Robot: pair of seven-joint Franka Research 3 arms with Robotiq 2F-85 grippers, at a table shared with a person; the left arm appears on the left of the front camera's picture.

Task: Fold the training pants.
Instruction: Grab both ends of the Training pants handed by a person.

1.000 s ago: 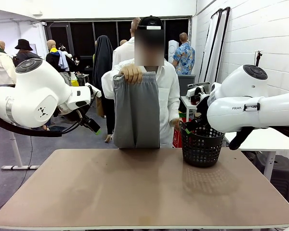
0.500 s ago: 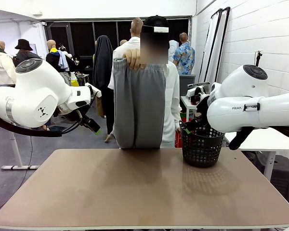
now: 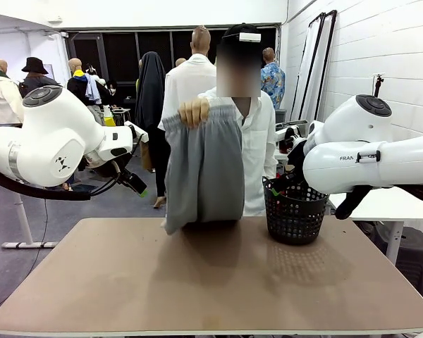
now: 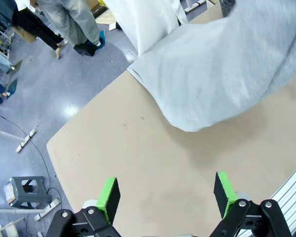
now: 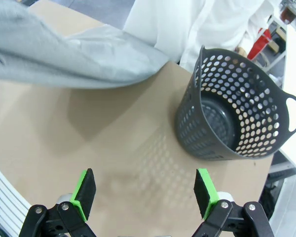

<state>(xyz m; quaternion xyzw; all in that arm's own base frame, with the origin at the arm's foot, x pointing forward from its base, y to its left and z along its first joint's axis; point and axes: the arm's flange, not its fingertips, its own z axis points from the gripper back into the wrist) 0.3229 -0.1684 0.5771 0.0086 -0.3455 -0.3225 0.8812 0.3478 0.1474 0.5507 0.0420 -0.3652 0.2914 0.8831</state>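
**Front view:** fixed camera at the robot's edge of the desk (image 3: 211, 282), between the arms. It faces level across the desk toward the person (image 3: 257, 141) at the far side and is the widest and most distant of the three views.

**Left wrist view:** camera above the desk, looking steeply down along the left end effector (image 4: 166, 185) onto the desk surface, one desk edge and the floor beyond.

**Right wrist view:** camera likewise looking down along the right end effector (image 5: 144, 185).

**Shared scene:** all three views take in the lower part of the training pants (image 4: 222, 64). The basket (image 5: 237, 118) is common to the right wrist and front views.
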